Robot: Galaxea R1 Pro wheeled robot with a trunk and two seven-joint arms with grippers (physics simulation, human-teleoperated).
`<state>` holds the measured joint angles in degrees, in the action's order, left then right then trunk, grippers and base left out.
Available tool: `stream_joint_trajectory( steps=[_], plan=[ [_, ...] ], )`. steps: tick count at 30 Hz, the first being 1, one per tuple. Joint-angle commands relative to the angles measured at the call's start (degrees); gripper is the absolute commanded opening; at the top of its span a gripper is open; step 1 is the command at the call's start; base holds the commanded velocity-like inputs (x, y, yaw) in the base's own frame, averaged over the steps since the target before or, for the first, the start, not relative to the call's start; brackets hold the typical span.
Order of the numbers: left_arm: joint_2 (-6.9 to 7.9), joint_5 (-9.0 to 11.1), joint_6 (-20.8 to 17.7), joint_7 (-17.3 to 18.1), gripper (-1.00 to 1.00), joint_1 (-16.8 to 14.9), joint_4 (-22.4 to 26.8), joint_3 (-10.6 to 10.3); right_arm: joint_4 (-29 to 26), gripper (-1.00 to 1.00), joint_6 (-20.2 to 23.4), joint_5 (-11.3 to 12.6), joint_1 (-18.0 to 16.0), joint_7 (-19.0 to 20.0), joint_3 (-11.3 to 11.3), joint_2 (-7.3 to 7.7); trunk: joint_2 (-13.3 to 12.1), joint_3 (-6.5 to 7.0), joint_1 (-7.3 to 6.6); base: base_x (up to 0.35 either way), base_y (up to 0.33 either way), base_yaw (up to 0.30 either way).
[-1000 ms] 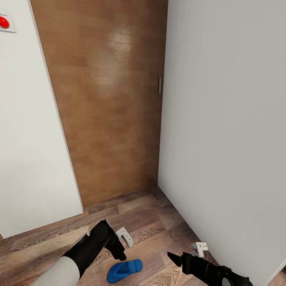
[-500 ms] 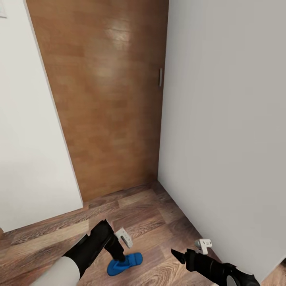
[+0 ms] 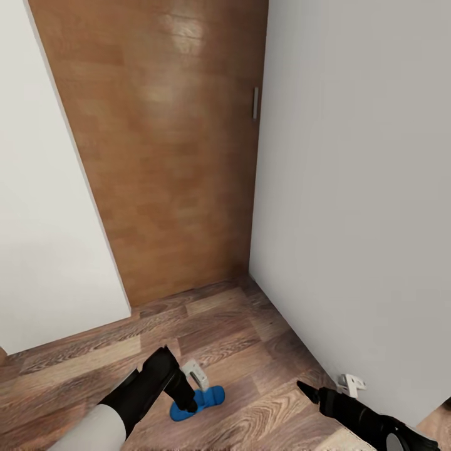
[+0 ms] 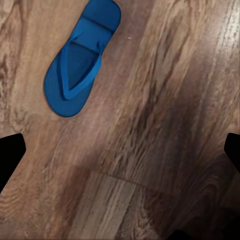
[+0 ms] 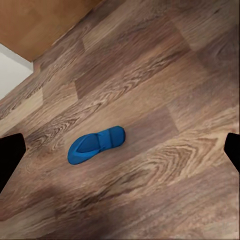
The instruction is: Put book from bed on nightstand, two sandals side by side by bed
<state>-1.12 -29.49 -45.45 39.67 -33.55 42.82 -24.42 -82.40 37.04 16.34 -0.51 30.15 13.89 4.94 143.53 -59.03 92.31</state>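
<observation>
- On the wood-plank floor (image 3: 238, 351), a blue sandal (image 3: 199, 401) lies flat, just beside the left gripper (image 3: 193, 382) and partly covered by it in the head view; the gripper hangs over the sandal and does not hold it.
- Relative to the sandal, the right gripper (image 3: 326, 391) is well apart, toward the white wall (image 3: 363, 188), and it carries nothing.
- Both wrist views show the dark finger tips at the two opposite edges of the picture, with the floor between them, so the jaws of both grippers stand wide apart.
- The sandal is bright blue, with a rounded sole and a thong strap that makes a V shape; in the left wrist view (image 4: 80, 60) the strap side faces up and the whole sole is seen.
- The right wrist view gives the sandal (image 5: 96, 144) from farther away, small and complete, alone on the planks, and it also shows a corner of white wall and of brown wood beyond it.
- The head view adds what the wrist views lack: a tall brown wooden door (image 3: 169, 156) beyond the sandal, standing between two white walls, with a small grey handle (image 3: 255, 103) at its edge.
</observation>
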Motion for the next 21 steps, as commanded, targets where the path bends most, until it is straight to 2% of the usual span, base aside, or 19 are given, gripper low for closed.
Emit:
stream_joint_trajectory(
  steps=[1, 10, 13, 17, 21],
  plan=[
    [0.02, -0.63, -0.09, 0.48, 1.00, -0.03, 0.07, 0.02, -0.04, 1.00, 0.45, 0.35, -0.03, 0.09, 0.56, -0.01, 0.04, -0.29, 0.01, 0.000, 0.000, 0.000],
    [0.16, -0.81, -0.01, 0.26, 1.00, -0.03, 0.16, 0.13, -0.02, 1.00, 0.59, 0.60, -0.02, 0.14, 1.34, 0.06, 0.16, -2.28, 0.24, 0.000, 0.000, 0.000],
    [0.21, -0.83, 0.02, 0.24, 1.00, -0.03, 0.16, 0.12, 0.00, 1.00, 0.63, 2.33, -0.02, 0.13, 1.44, 0.07, 0.20, -2.94, 0.32, 0.000, 0.000, 0.000],
    [0.20, -0.83, 0.08, 0.24, 1.00, -0.03, 0.16, 0.12, 0.03, 1.00, 0.65, 6.44, -0.02, 0.03, 1.53, 0.07, 0.26, -3.83, 0.42, 0.000, 0.000, 0.000],
    [0.17, -0.83, 0.09, 0.17, 1.00, -0.03, 0.16, 0.10, 0.06, 1.00, 0.62, 7.97, -0.03, -0.01, 1.50, 0.00, 0.31, -4.72, 0.53, 0.000, 0.000, 0.000]
  ],
)
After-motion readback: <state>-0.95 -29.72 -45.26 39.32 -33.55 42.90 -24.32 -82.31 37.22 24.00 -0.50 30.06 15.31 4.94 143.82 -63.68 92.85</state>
